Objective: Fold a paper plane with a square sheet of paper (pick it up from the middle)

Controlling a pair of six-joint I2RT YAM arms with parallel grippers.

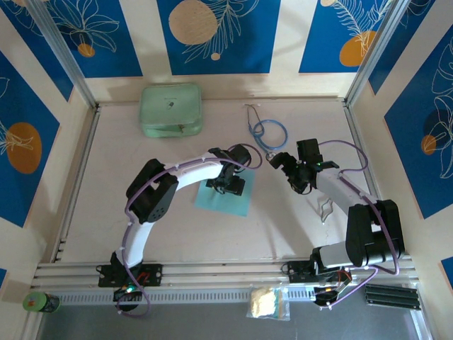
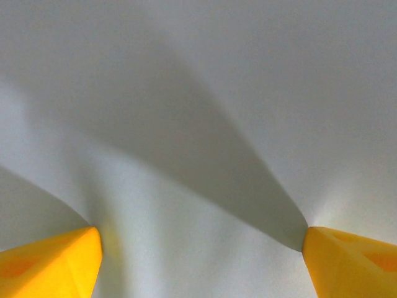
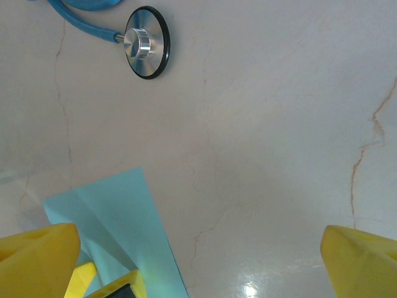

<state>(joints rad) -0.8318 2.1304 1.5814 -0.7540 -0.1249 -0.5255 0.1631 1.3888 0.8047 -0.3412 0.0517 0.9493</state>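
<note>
Noted square sheet of paper (image 1: 225, 200) as plain light-blue, flat near centre of table (image 1: 106, 177), at 7 o'clock from stethoscope (image 1: 267, 131). Seen from left wrist as pale, shadowed surface; from right wrist, with corner and straight edges at 8 o'clock. Found beneath left gripper (image 2: 198, 239), fingers apart, tips on it; recorded right gripper (image 3: 198, 248) with fingers apart, holding nothing.

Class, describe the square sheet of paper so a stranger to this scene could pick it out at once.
Start at the pale table and look to its middle, beneath the left hand. The square sheet of paper lies there. It is thin, plain light blue, unlike the thick mint-green case and the tubed stethoscope farther back.
</note>
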